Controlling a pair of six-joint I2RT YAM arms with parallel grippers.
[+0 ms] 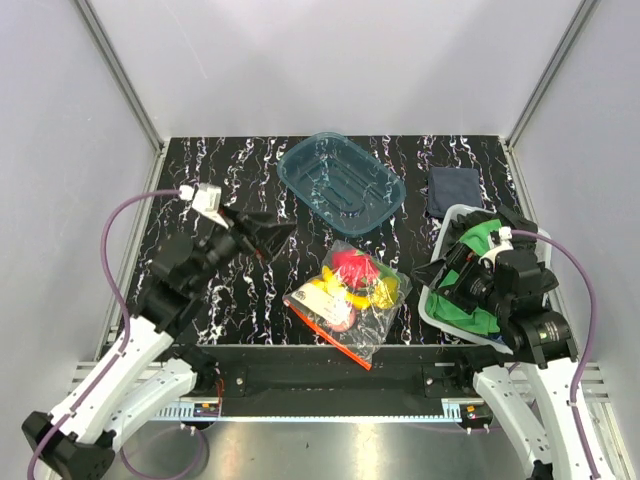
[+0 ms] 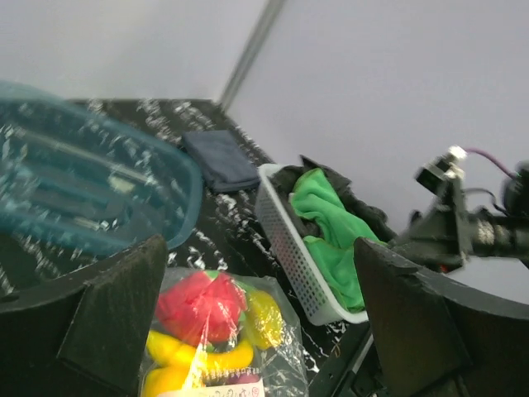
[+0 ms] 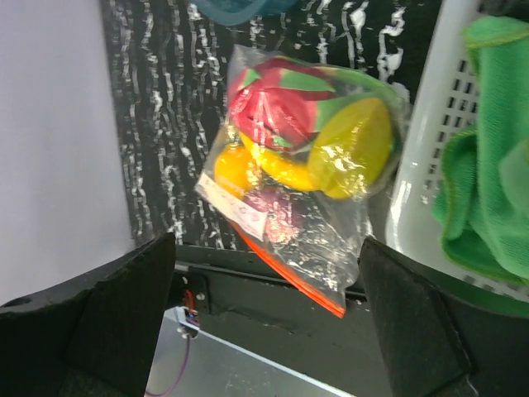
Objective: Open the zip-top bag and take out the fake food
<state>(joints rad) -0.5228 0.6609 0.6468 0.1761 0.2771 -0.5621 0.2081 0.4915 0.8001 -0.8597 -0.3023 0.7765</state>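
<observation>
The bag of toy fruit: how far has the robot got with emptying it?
Nothing looks done yet: the zip-top bag lies on the table, the fake food all inside, its zip strip apparently shut. Nothing is in hand: the left gripper and right gripper are open, either side of the bag, touching nothing. Still left: opening the zip and taking out every fruit.

The whole thing sat in a plain booth. There was a pale grey back wall (image 1: pixel 330 60) at 12 o'clock, with a matching left wall (image 1: pixel 60 150) at 9 o'clock and right wall (image 1: pixel 590 130) at 3. Aluminium posts ran up the far corners, the left post (image 1: pixel 120 75) around 10 o'clock and the right post (image 1: pixel 545 70) around 2. The table (image 1: pixel 230 170) was black with white marble-ish streaks. At 6 o'clock a black front rail (image 1: pixel 330 375) edged it, and a brushed metal shelf (image 1: pixel 330 445) sat just below. The light was soft and even, brightest on the back wall.
</observation>
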